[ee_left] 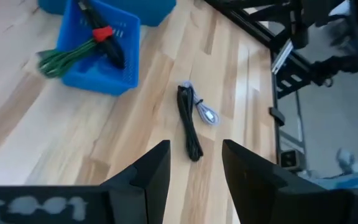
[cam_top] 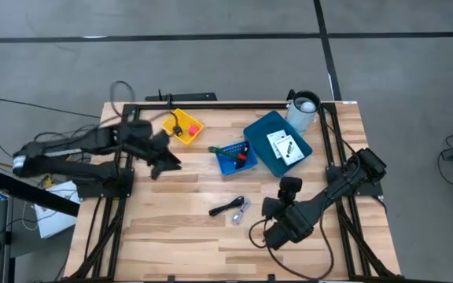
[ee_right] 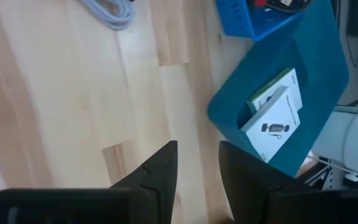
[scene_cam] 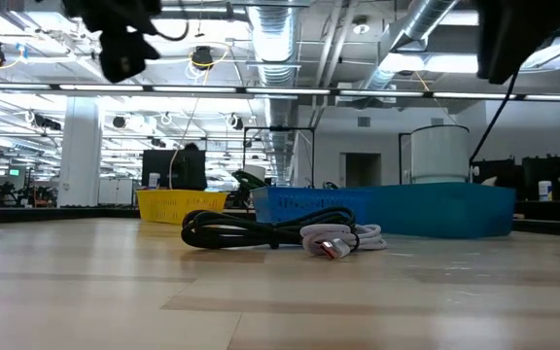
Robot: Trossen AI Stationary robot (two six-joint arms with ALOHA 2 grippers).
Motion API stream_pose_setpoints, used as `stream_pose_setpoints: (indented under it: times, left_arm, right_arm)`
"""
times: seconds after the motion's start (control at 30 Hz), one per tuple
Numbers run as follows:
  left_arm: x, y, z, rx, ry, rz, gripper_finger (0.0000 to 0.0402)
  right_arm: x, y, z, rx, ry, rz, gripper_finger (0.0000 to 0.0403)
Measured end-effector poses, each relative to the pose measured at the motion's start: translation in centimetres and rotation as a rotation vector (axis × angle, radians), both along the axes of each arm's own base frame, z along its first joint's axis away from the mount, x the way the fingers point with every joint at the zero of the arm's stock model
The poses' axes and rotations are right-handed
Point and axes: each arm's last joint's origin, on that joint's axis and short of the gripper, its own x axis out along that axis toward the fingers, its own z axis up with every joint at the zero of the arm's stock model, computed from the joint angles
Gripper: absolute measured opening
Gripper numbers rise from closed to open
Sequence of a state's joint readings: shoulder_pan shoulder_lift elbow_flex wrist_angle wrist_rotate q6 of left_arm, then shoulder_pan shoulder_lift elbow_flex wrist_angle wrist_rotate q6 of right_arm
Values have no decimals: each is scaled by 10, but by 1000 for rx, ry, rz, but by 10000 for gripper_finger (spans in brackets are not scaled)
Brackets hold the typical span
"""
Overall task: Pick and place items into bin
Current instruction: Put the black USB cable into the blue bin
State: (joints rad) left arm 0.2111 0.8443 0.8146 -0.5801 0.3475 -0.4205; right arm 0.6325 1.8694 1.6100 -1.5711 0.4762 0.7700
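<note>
The left gripper (cam_top: 166, 159) hangs above the table's left half with nothing between its fingers (ee_left: 155, 171), which stand parted. Beyond them on the bare wood lie a black cable (ee_left: 190, 122) and, just beside it, a pale grey cable (ee_left: 205, 112) with a metal plug; both rest near the middle of the table (cam_top: 171, 236), toward its front edge, clear of either gripper.

The right gripper (cam_top: 278, 206) hovers over the front right part of the table, its fingers (ee_right: 157, 168) likewise apart and holding nothing. The two cables lie just to its left.

Past them sits a small blue basket (cam_top: 233, 158) near the table's centre, holding a green cord (ee_left: 64, 59), a black piece (ee_left: 112, 51) and a tiny red block (ee_left: 102, 32). Touching the basket on its right is a larger teal bin (cam_top: 267, 135), toward the back right corner, with two white cards (ee_right: 276, 113) inside, one overlapping the other. The upper card bears a small black drawing of a device; its print is too small to read. A white cylindrical container (cam_top: 303, 110) stands at the back right corner, just beyond the bin. A yellow tray (cam_top: 182, 128) sits near the back edge, left of centre, with a small red thing in it.
</note>
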Motion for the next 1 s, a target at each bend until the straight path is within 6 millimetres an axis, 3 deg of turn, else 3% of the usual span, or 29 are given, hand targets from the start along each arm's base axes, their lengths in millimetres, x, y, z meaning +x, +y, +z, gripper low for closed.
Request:
stream_pose_setpoints:
  times: [0.33,0.5,0.7,1.0]
  left_arm:
    - [43,-63,-29,125,128,62,135]
    - [69,-88,-48,82,129,35,135]
    - [105,-102,-67,38,200,-9,135]
    - [161,-120,-74,105,269,-96,135]
  right_arm:
    - [-18,24,0,-4,28,138,111]
    - [-25,32,0,-8,45,199,111]
    - [-31,39,0,-10,51,237,111]
    - [-45,53,0,-18,77,342,111]
